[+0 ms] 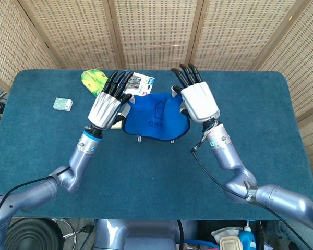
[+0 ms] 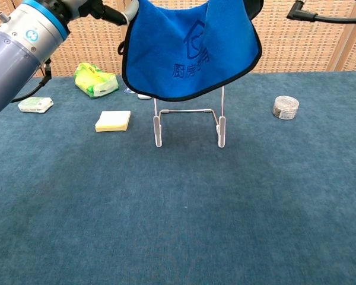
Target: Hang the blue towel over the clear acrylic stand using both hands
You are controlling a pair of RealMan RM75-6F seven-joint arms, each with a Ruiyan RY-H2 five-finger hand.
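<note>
The blue towel (image 1: 156, 119) hangs in the air between my two hands, its printed face and black hem showing in the chest view (image 2: 191, 50). My left hand (image 1: 108, 105) grips its left upper corner and my right hand (image 1: 198, 100) grips the right upper corner. The clear acrylic stand (image 2: 188, 123) sits on the table right below the towel; its top is hidden behind the cloth's lower edge. In the head view only the stand's feet (image 1: 172, 140) peek out under the towel.
A yellow sticky-note pad (image 2: 113, 120) lies left of the stand. A green-yellow pouch (image 2: 96, 80), a small white box (image 2: 35, 105), a battery pack (image 1: 141, 82) and a round clear jar (image 2: 285, 107) sit on the blue table (image 2: 184, 225).
</note>
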